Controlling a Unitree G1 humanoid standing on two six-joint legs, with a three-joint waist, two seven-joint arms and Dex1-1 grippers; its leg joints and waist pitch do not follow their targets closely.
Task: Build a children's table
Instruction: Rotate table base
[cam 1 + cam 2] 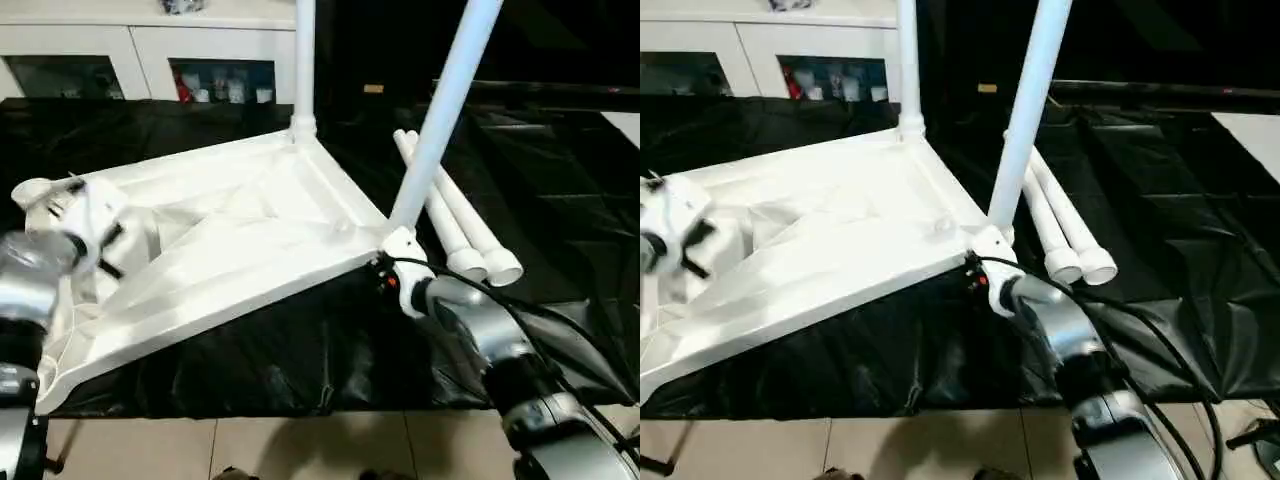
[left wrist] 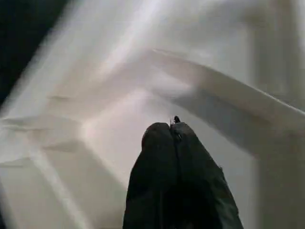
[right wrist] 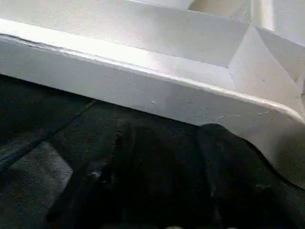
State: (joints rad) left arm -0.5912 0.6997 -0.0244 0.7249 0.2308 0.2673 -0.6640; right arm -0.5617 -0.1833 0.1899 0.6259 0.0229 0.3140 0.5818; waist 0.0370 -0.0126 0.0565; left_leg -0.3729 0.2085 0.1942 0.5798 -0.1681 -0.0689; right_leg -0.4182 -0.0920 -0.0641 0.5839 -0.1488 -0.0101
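The white tabletop (image 1: 230, 240) lies upside down and tilted on a black sheet, its ribbed underside facing up. One white leg (image 1: 304, 60) stands in the far corner socket. A second leg (image 1: 440, 110) rises at a slant from the near right corner socket (image 1: 400, 243). Two loose legs (image 1: 460, 225) lie side by side on the sheet to the right. My left gripper (image 2: 171, 128) is shut with nothing in it, just above the ribs near the tabletop's left end (image 1: 105, 245). My right gripper (image 1: 388, 272) sits low at the near right corner, right beside the tabletop's rim (image 3: 143, 90).
The black sheet (image 1: 300, 360) covers a table top under everything, with tiled floor (image 1: 300, 445) along its near edge. A white cabinet with glass doors (image 1: 130, 60) stands at the back left. A black cable (image 1: 1160, 350) loops over my right forearm.
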